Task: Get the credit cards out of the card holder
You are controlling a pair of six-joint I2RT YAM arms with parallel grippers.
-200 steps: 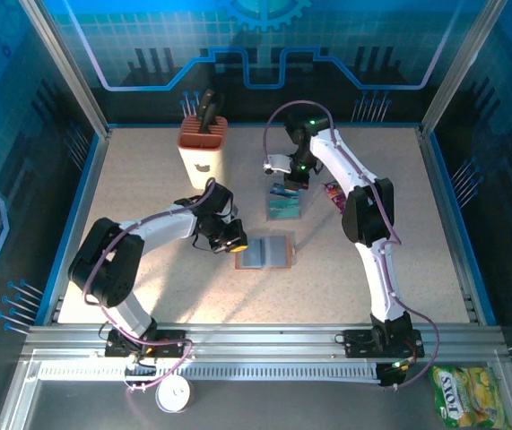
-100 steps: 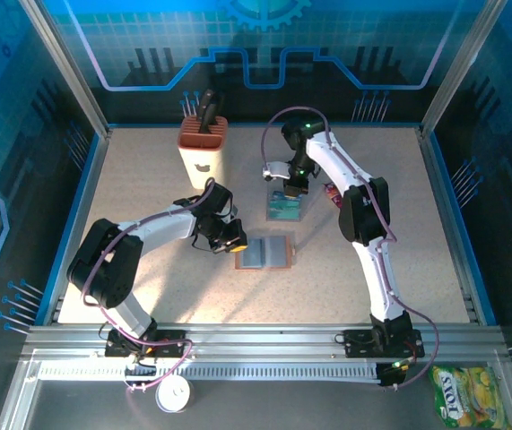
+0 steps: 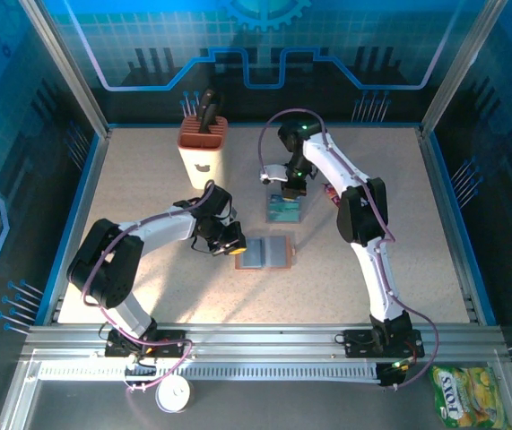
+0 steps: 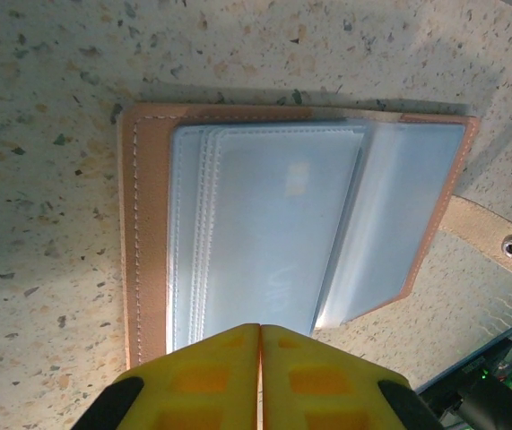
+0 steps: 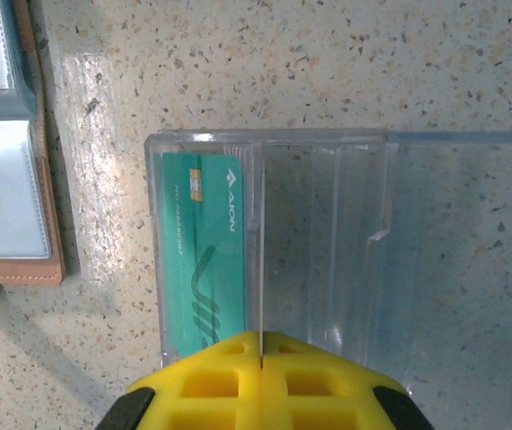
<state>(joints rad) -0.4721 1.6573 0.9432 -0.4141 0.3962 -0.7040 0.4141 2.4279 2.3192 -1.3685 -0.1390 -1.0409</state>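
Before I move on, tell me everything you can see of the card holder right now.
The card holder lies open and flat on the speckled table. Its cover looks like tan leather with stitched edges, and a strap with a metal snap sticks out from one side. Inside are stacked blue-grey translucent sleeves, with a card's chip and lettering showing faintly in one. The left gripper, shut, sits over one edge; whether it touches is unclear.

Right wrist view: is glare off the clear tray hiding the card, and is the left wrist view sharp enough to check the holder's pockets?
Right wrist view: sharp; glare sits on the rim of the clear tray and the table beside it; the teal card reads clearly. Left wrist view: card holder in focus, stitching crisp, but its pockets have a milky sheen, though a card's chip and lettering show faintly through.
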